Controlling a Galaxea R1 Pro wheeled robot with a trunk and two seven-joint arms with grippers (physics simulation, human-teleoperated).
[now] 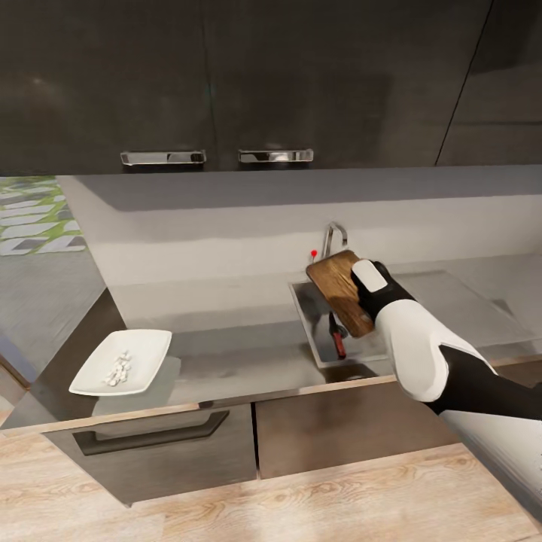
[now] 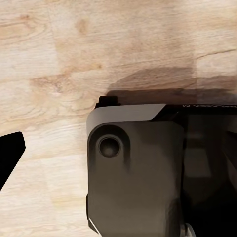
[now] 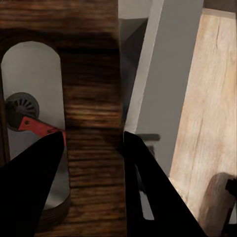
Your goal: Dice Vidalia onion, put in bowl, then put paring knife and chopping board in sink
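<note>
Sink (image 1: 305, 316): brushed-steel basin set into the grey table (image 1: 226, 361), chrome tap (image 1: 335, 237) with a red dot behind it. Contents: paring knife (image 1: 338, 340), lying on the basin floor, dark red handle toward the front edge; from the right wrist camera the red handle (image 3: 37, 126) lies next to the round drain (image 3: 22, 106), seen through the board's handle slot.

Chopping board (image 1: 340, 290): brown wood, visible grain, held tilted above the sink and clear of the basin floor. Right end effector (image 1: 369, 290): fingers closed on the board's end beside the slot, one dark finger (image 3: 29, 187) in the slot, the other against the board's outer edge.

Bowl (image 1: 154, 342): white, squarish, shallow, standing on the table well to the left of the sink. Contents: a small heap of pale diced onion (image 1: 118, 370) near its middle.

Left end effector: how far open it is, I cannot tell; its wrist camera looks down on pale wood floor (image 2: 98, 49) and a grey robot housing (image 2: 138, 173).

Dark wall cabinets (image 1: 226, 75) with two chrome handles hang above.
</note>
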